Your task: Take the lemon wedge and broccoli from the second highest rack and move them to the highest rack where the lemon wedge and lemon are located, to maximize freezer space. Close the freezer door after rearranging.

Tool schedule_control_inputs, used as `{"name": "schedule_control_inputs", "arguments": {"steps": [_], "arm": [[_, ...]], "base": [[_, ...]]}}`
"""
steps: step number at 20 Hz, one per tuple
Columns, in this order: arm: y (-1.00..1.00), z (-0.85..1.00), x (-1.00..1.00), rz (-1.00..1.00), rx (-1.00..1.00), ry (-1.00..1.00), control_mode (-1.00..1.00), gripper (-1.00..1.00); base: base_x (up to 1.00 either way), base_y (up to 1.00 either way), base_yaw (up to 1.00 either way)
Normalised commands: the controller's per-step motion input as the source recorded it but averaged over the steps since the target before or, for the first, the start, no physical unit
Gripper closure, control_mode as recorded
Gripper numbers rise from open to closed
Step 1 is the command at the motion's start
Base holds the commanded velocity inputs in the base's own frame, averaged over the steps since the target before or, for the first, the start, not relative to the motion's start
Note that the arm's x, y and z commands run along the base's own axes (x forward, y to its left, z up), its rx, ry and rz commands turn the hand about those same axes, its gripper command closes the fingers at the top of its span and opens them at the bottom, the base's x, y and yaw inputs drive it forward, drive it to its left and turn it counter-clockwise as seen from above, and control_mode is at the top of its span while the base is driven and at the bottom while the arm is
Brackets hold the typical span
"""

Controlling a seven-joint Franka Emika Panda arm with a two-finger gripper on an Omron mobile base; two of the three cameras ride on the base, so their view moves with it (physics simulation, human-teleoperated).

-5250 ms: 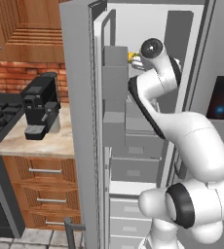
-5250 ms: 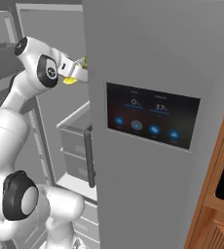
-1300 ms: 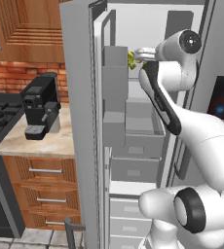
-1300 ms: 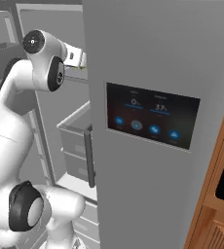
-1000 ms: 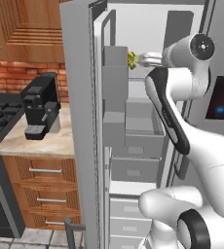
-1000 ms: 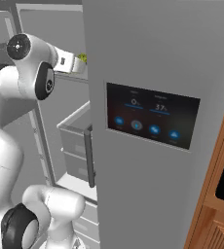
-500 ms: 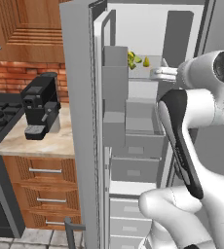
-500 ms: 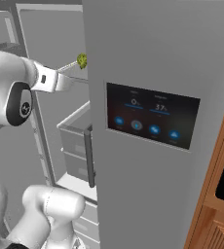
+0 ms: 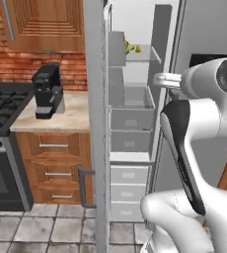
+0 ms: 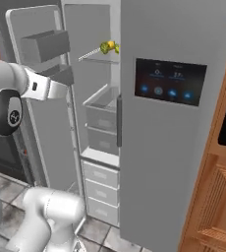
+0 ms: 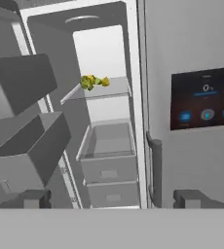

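Red brick wall (image 9: 21, 69) behind beige countertop (image 9: 73, 116). Black coffee machine (image 9: 47, 91) on countertop, near wall. Wooden upper cabinet (image 9: 49, 24) above coffee machine. Wooden drawers (image 9: 56, 170) with metal handles below countertop. Black stove (image 9: 2, 111) just left of countertop, oven below. Grey stone floor tiles (image 9: 41, 230) before drawers. Wooden panelling (image 10: 211, 197) at far right.

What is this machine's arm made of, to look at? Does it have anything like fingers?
The arm is a chain of rounded glossy white shells with dark bands and dark round caps at the joints. No cables show. The hand ends in two small blocky dark grey fingers, with no markings that I can make out.
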Motion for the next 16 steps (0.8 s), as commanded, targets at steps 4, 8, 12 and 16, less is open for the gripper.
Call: {"name": "schedule_control_inputs", "arguments": {"steps": [4,8,12,16], "arm": [[0.0,0.0,0.0,0.0,0.0,0.0,1.0,-1.0],[0.0,0.0,0.0,0.0,0.0,0.0,1.0,-1.0],[0.0,0.0,0.0,0.0,0.0,0.0,1.0,-1.0],[0.0,0.0,0.0,0.0,0.0,0.0,1.0,-1.0]], "base": [[-0.61,0.91,-0.05],[-0.41,1.0,-0.07],[-0.02,1.0,-0.25],[0.28,1.0,-0.52]]}}
